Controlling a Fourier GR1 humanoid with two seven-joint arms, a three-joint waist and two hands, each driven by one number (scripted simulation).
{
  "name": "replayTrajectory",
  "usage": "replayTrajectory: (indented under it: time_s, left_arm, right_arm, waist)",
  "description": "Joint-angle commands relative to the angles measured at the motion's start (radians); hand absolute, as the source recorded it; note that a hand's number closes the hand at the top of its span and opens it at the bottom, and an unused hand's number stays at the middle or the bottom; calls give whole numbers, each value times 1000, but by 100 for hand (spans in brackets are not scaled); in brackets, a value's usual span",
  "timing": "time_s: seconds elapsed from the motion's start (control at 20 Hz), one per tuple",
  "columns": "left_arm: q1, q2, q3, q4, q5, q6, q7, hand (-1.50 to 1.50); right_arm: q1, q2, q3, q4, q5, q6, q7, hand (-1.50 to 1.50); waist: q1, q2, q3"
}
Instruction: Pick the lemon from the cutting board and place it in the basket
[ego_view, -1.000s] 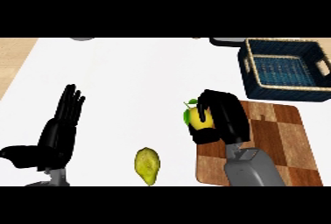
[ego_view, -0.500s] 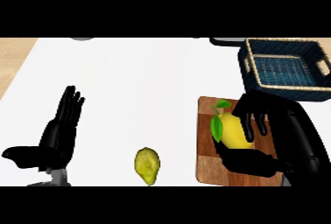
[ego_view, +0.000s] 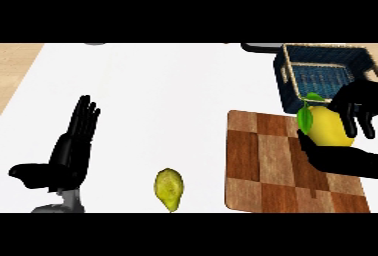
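Observation:
My right hand (ego_view: 347, 157) holds a yellow lemon (ego_view: 328, 127) with a green leaf, fingers and thumb curled round it. The lemon hangs above the far right part of the checkered wooden cutting board (ego_view: 266, 165), just in front of the dark blue woven basket (ego_view: 284, 75) at the far right. My left hand (ego_view: 70, 150) stays open with fingers up at the lower left of the counter.
A yellow-green fruit (ego_view: 169, 188) lies on the white counter near the front, left of the board. Part of a dark object (ego_view: 258, 47) shows at the far edge beside the basket. A wooden strip (ego_view: 15, 65) borders the counter at the left.
My right hand has carried the lemon up off the board, to the right and toward the basket. The left hand has not moved.

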Motion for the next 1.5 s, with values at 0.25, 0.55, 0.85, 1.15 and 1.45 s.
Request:
replayTrajectory:
  time_s: [0.25,0.55,0.85,1.15,1.45]
  left_arm:
    - [-38,6,17,-40,-3,3,90,0]
    - [-51,-24,15,22,-26,4,28,0]
    - [18,15,65,9,29,-78,-13,0]
    - [3,-8,31,-72,-20,-28,63,0]
    - [8,-34,19,-72,-26,-31,69,0]
  right_arm:
    - [-78,-154,-247,244,-101,-14,-154,150]
    - [-68,-237,-316,423,-100,-100,-336,150]
    - [-79,-289,-296,580,-68,-125,-424,150]
    - [-140,-339,-286,876,3,-249,-603,150]
    - [-145,-295,-266,987,1,-327,-663,150]
  waist:
    - [4,1,1]
    - [3,2,0]
    - [7,1,0]
    - [13,3,1]
    - [10,2,1]
